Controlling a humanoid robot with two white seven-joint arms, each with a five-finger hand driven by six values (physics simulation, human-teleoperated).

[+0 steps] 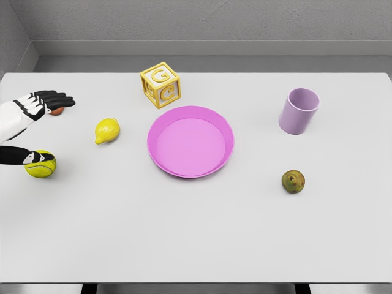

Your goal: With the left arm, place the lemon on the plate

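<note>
The table (196,245) is flat, smooth and pale grey; close to us it is bare. A little farther on, to the right, sits a small pear (293,181), green and brown with a bumpy look; to the left sits a round, fuzzy yellow tennis ball (40,164), partly hidden by a dark piece of the robot's arm. In the middle is the plate (190,141), round, pink and shiny, with a low raised rim; nothing lies in it. Just left of the plate, not touching it, the lemon (106,130) rests on the table; it is yellow, oval, with a small pointy end. Farther left the left hand (43,104) hovers with its black fingers stretched out flat, holding nothing; something small and reddish peeks out under it. On the right stands a smooth purple cup (299,111), upright; farthest back is a yellow block (160,85) with the letter G.
</note>
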